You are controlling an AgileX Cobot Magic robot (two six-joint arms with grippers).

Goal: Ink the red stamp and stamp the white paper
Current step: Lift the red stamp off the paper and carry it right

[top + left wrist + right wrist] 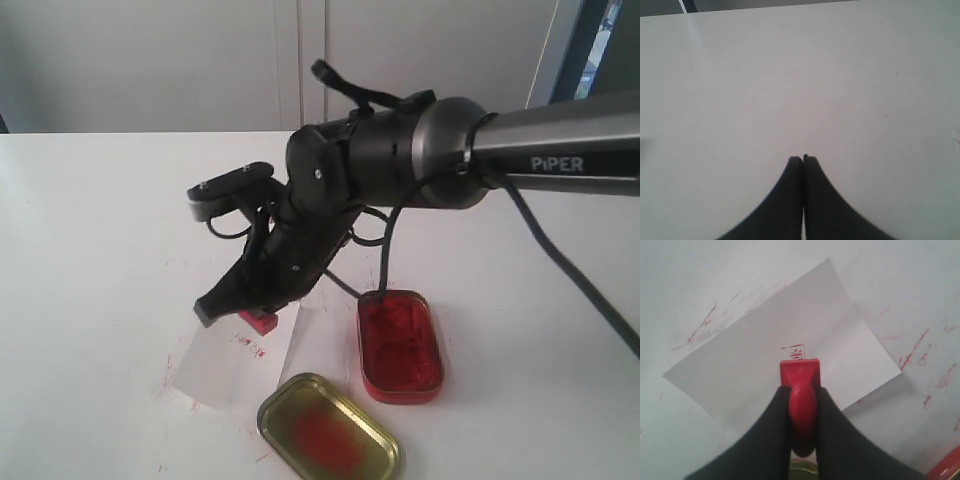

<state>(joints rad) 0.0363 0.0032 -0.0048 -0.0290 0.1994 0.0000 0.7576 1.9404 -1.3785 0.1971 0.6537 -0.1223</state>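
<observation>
The red stamp [258,320] is clamped by its handle in your right tool [232,302] in the exterior view, at the far edge of the white paper [220,365]. A red ink tin [400,345] and a gold lid [330,430] lie just beside the paper.

Left wrist view: your left tool [803,160] is pressed together above the counter [790,75].

Right wrist view: the stamp's base sits low over the paper, next to a faint red mark [796,351].

A white tabletop [90,250] is streaked with red marks [912,354]. A white paper [215,365] is laid at lower centre, a gold lid [290,410] at the bottom edge, and a red tin [402,390] at lower right.
</observation>
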